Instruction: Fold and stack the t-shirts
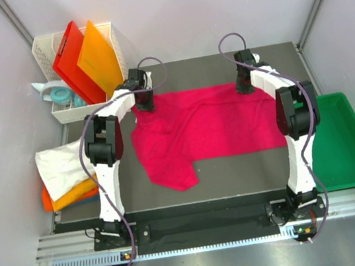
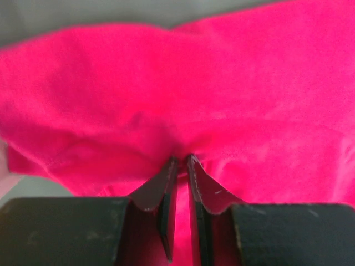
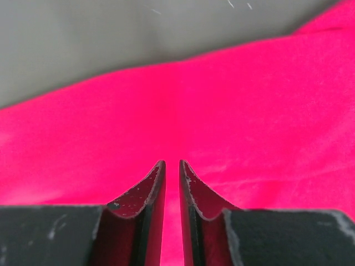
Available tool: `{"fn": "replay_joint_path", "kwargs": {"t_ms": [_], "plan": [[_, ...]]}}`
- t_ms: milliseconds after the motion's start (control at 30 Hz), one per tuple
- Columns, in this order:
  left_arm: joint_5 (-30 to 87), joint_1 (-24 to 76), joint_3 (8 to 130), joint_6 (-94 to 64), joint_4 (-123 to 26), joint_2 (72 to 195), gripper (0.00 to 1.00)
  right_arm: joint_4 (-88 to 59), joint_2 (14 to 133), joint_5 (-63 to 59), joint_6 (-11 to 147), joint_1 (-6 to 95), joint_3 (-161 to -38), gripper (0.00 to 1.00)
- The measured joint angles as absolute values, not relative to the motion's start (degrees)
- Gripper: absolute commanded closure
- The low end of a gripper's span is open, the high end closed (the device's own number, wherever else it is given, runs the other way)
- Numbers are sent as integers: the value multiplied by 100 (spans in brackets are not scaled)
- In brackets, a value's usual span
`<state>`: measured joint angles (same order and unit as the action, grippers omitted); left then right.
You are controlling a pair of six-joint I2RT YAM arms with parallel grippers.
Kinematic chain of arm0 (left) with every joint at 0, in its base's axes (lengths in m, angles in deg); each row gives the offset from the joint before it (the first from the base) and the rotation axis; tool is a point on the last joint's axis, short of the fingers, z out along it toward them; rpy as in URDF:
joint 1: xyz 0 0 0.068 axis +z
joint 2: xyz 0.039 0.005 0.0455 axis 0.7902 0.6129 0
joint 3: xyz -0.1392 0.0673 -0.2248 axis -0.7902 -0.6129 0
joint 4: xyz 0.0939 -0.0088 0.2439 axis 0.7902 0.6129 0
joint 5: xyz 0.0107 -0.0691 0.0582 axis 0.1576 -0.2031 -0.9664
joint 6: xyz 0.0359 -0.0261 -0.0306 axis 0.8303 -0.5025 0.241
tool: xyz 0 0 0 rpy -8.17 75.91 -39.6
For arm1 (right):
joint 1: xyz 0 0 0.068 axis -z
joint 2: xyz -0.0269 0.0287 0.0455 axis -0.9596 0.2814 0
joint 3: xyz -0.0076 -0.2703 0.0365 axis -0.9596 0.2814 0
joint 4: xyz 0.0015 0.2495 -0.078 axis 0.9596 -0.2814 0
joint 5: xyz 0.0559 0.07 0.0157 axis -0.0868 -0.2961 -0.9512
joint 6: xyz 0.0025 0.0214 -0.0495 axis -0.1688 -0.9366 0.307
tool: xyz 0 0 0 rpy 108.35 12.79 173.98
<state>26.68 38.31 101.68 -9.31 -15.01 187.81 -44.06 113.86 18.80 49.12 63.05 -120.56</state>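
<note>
My left gripper (image 2: 181,160) is pinched tight on a fold of the pink shirt (image 2: 166,94) — creases gather at its tips. My right gripper (image 3: 172,164) stands nearly closed over the same cloth; whether it grips, I cannot tell. The shirt lies spread on the table (image 1: 237,171) — its far edge reaches both grippers.
</note>
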Motion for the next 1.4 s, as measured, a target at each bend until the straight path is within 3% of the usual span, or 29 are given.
{"fn": "replay_joint_path", "kwargs": {"t_ms": [267,567,1067,1133,1200,1333,1400], "plan": [[2410,3818,10863,-888,-1284,19275,82,-4812,11963,1812,4921,6425,-12585,80],[2274,3781,12603,-721,-283,20217,80,-5569,12770,1434,4960,6519,-13936,80],[2224,3787,13368,-619,241,20608,80,-6458,13463,918,4958,6735,-15256,79],[2231,3792,13346,-623,233,20595,73,-6408,13438,831,4962,6757,-15206,75],[2268,3796,13110,-638,80,20449,67,-6006,13119,829,4960,6757,-14633,61],[2419,3820,11029,-780,-899,19155,46,-5059,11917,1030,4936,6678,-12760,35],[2508,3829,10323,-859,-1033,18464,45,-4989,11345,1178,4923,6626,-12260,34]]}}
